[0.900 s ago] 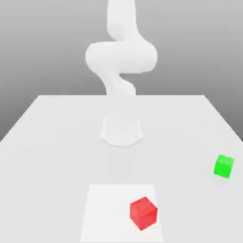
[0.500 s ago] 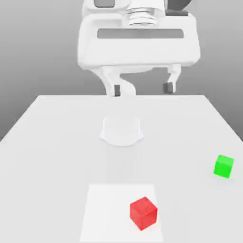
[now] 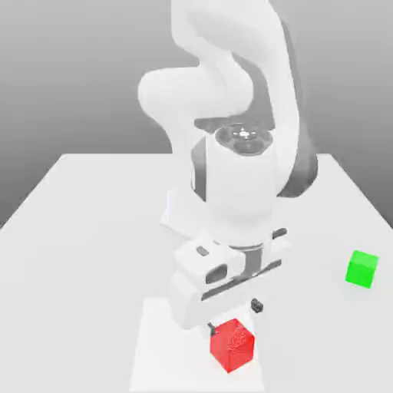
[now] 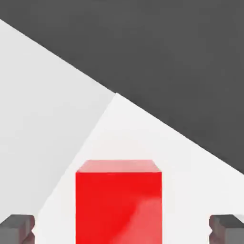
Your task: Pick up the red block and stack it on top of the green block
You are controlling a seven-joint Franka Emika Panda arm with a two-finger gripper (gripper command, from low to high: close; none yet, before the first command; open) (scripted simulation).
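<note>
The red block (image 3: 232, 347) rests on a lighter square patch near the front of the white table. My gripper (image 3: 234, 317) hangs just above it, open, a dark fingertip showing on each side. In the hand view the red block (image 4: 118, 202) stands between the two fingers (image 4: 17, 228), which are spread wide and clear of its sides, so the gripper (image 4: 122, 228) holds nothing. The green block (image 3: 361, 269) sits alone on the table toward the exterior view's right, well away from the gripper.
The lighter square patch (image 3: 157, 349) lies under the red block. My own arm and its base (image 3: 178, 211) rise behind the gripper in the middle of the table (image 3: 84, 230). The table's far edge runs across the back.
The hand has come down from high above the table's middle to just over the red block, fingers still spread. Both blocks stay where they were.
</note>
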